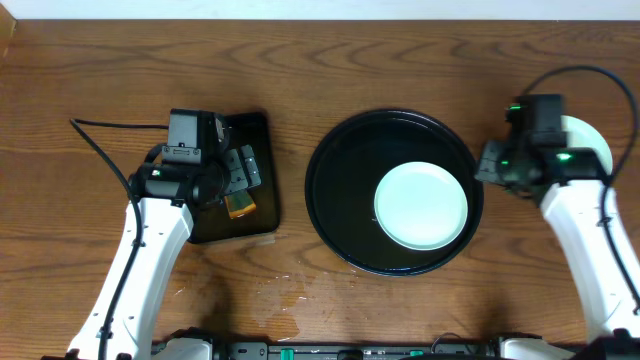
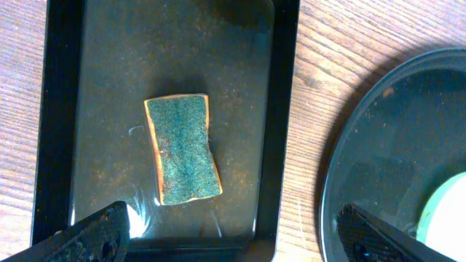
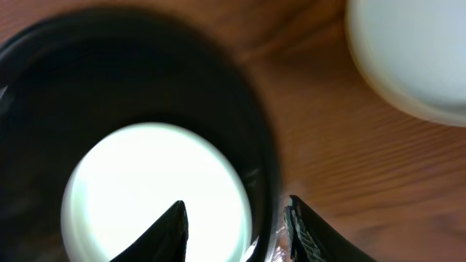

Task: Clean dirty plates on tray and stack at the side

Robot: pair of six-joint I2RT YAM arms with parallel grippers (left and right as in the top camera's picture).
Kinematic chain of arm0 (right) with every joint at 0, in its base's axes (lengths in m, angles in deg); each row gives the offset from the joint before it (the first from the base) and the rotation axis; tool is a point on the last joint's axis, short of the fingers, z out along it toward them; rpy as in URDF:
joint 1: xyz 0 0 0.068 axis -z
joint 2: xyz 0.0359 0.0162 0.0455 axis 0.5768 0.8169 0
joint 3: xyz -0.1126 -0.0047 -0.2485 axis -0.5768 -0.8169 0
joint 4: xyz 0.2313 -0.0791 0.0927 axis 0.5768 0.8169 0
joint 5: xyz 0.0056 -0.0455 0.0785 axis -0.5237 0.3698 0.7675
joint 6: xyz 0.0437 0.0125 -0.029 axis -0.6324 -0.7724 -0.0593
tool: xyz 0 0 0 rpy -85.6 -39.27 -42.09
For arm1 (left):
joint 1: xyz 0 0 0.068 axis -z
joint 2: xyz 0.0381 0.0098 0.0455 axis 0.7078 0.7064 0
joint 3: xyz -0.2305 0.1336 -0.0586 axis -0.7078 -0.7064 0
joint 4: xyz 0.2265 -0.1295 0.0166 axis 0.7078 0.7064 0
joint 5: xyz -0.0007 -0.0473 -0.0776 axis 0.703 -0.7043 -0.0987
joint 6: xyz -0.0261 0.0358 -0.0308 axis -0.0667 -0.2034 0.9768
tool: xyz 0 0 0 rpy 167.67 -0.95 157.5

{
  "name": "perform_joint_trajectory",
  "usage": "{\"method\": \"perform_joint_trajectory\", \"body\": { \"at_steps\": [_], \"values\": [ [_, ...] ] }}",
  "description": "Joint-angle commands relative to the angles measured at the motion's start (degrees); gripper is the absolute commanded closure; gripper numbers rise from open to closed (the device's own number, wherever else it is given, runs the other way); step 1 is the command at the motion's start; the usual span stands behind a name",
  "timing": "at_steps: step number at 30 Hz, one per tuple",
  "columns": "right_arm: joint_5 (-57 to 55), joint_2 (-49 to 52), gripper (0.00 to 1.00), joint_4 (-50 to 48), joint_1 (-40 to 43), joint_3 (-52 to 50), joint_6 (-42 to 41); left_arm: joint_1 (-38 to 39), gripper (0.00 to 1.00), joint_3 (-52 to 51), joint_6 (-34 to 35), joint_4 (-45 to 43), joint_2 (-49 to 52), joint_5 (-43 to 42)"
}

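Observation:
One pale mint-white plate (image 1: 421, 205) lies in the right half of the round black tray (image 1: 311, 190). In the right wrist view that plate (image 3: 153, 189) fills the lower left, inside the tray's rim (image 3: 266, 145). My right gripper (image 3: 234, 211) hangs open over the tray's right edge (image 1: 487, 163); its fingers straddle the plate's edge and the rim and grip nothing. Another pale plate (image 1: 592, 140) rests on the table at the far right, partly under the right arm (image 3: 415, 51). My left gripper (image 2: 233, 233) is wide open and holds nothing.
A rectangular black tray (image 2: 54, 109) at the left holds a green-and-orange sponge (image 2: 182, 149) in a wet film, with the left gripper (image 1: 240, 175) above it. A little water lies on the wood near the front edge (image 1: 285, 290).

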Motion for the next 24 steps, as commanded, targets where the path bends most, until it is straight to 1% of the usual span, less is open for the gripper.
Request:
{"method": "perform_joint_trajectory", "body": {
  "at_steps": [1, 3, 5, 7, 8, 9, 12, 13, 16, 19, 21, 22, 24],
  "values": [
    [17.27, 4.96, 0.59, 1.25, 4.07, -1.27, 5.95, -0.13, 0.08, 0.87, -0.55, 0.22, 0.39, -0.52],
    [17.22, 7.76, 0.58, 1.18, 3.96, -1.40, 7.56, -0.13, 0.08, 0.87, -0.52, 0.22, 0.39, -0.52],
    [14.93, 11.93, 0.51, 0.48, 3.39, -1.40, 10.05, -0.13, 0.08, 0.87, -0.52, 0.22, 0.39, -0.52],
    [8.37, 15.10, 0.51, -0.39, 3.48, -1.40, 7.80, -0.13, 0.08, 0.87, -0.52, 0.22, 0.39, -0.52],
    [6.97, 16.59, 0.52, -1.20, 3.58, -1.40, 7.56, -0.13, 0.08, 0.87, -0.52, 0.22, 0.39, -0.52],
    [7.54, 17.81, 0.52, -1.99, 3.67, -1.40, 8.37, -0.13, 0.08, 0.87, -0.52, 0.22, 0.39, -0.52],
    [15.87, 21.35, 0.56, -3.34, 3.39, -1.40, 14.97, -0.13, 0.08, 0.87, -0.55, 0.22, 0.39, -0.52],
    [15.96, 22.10, 0.58, -3.26, 3.32, -1.40, 15.02, -0.13, 0.08, 0.87, -0.55, 0.22, 0.39, -0.52],
    [15.98, 25.11, 0.70, -2.58, 3.26, -1.42, 15.04, -0.13, 0.08, 0.87, -0.52, 0.22, 0.39, -0.52],
    [15.98, 27.02, 0.75, -2.43, 2.75, -1.42, 15.02, -0.13, 0.08, 0.87, -0.55, 0.22, 0.39, -0.52],
    [15.98, 27.39, 0.81, -2.78, 2.43, -1.42, 15.02, -0.13, 0.08, 0.87, -0.55, 0.22, 0.39, -0.52],
    [16.00, 27.36, 0.86, -3.10, 2.29, -1.42, 15.02, -0.13, 0.08, 0.87, -0.52, 0.22, 0.39, -0.52],
    [16.24, 27.28, 0.99, -3.91, 2.32, -1.40, 14.34, -0.13, 0.08, 0.87, -0.52, 0.22, 0.39, -0.52]
  ]
}}
